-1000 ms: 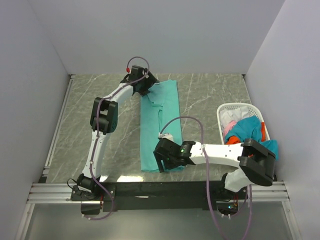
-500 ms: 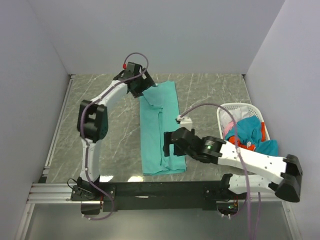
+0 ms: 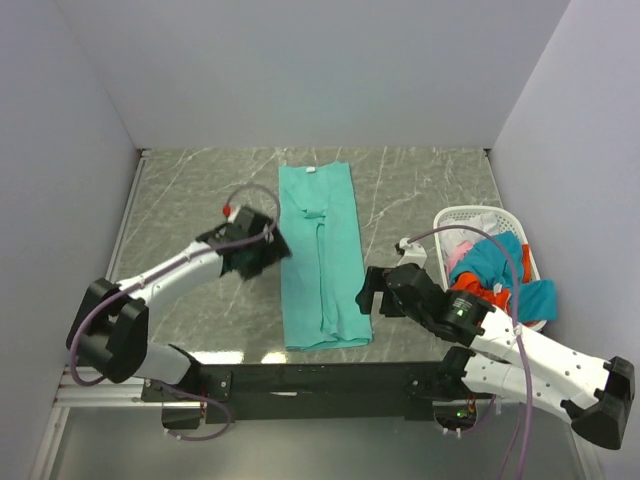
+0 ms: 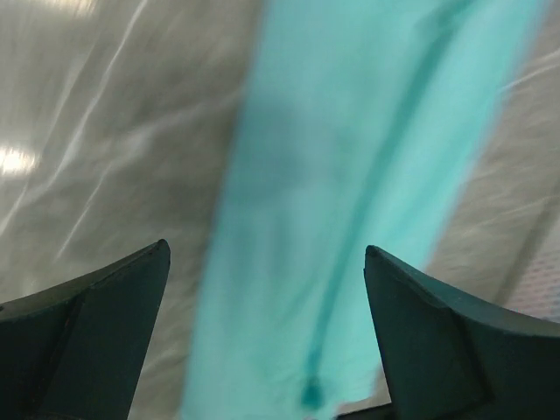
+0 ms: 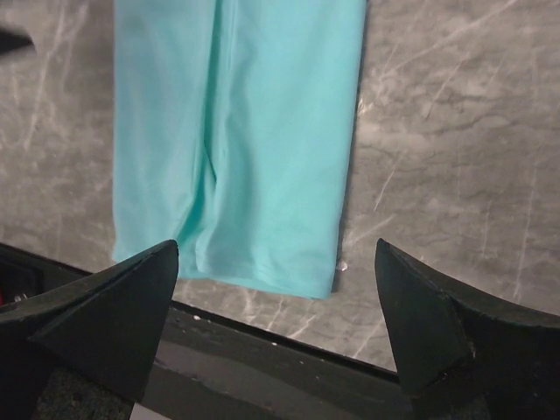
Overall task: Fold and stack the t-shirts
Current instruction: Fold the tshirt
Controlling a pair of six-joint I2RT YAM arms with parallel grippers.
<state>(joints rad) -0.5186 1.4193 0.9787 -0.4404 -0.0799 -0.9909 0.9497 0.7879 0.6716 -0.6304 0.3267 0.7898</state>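
Observation:
The teal-green t-shirt [image 3: 320,255] lies flat on the table, folded into a long narrow strip running from the back to the near edge. It also shows in the left wrist view [image 4: 350,201], blurred, and in the right wrist view [image 5: 236,140]. My left gripper [image 3: 262,256] is open and empty, just left of the strip's middle. My right gripper [image 3: 372,297] is open and empty, just right of the strip's near end. Blue-teal [image 3: 500,262], orange-red [image 3: 470,285] and pale pink [image 3: 460,255] t-shirts lie in the basket.
The white lattice laundry basket [image 3: 460,217] stands at the right side of the table. The black rail [image 3: 320,380] runs along the near edge, and it also shows in the right wrist view [image 5: 262,350]. Grey walls enclose the table.
Both grippers have let go of the teal-green t-shirt and pulled away. The left arm swung from the far collar end to the left middle. The right gripper moved right, off the near end.

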